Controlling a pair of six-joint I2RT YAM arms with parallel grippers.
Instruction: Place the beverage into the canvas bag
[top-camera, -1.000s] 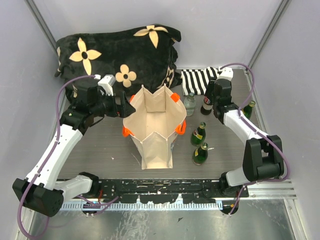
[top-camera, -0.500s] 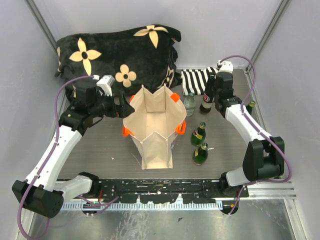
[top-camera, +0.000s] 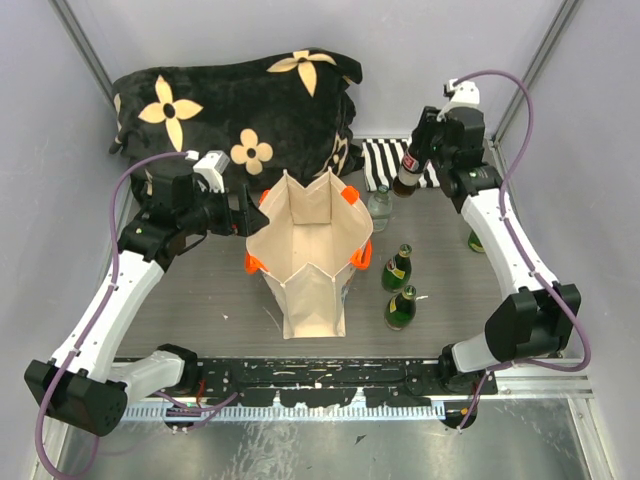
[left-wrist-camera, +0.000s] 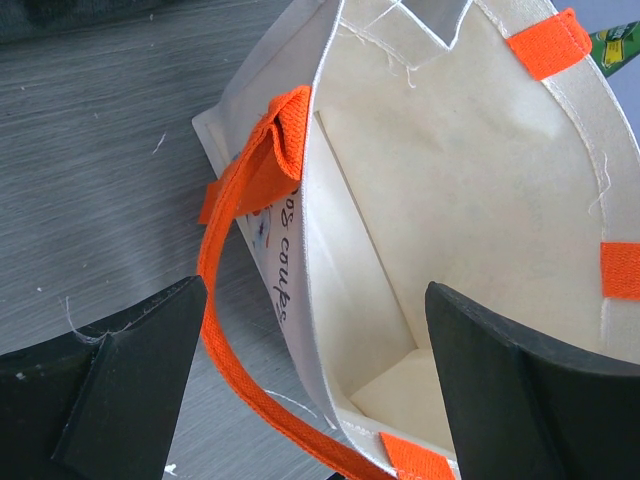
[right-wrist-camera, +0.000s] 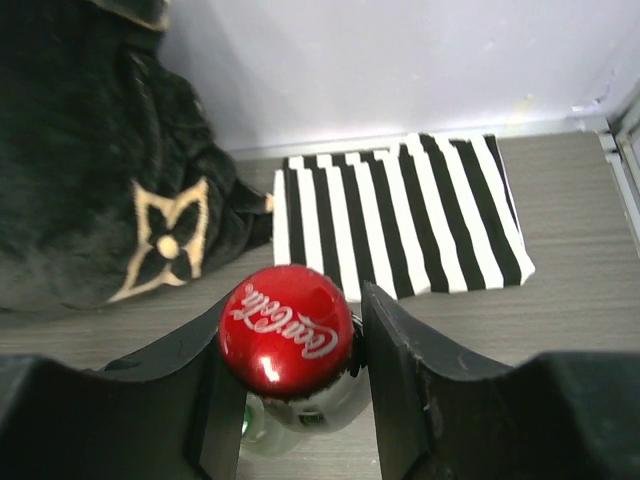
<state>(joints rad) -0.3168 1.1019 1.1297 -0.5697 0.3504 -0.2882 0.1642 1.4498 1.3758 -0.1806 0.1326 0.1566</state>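
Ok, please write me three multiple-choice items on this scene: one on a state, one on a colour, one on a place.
1. The left claw is: A open; B shut tight; C out of view.
2. The canvas bag has handles of which colour? A green; B orange; C black.
3. The red-capped bottle is: A in the bag; B in the left claw; C in the right claw.
Answers: 1 A, its fingers stand wide apart. 2 B, orange straps at the rim. 3 C, fingers flank its cap.
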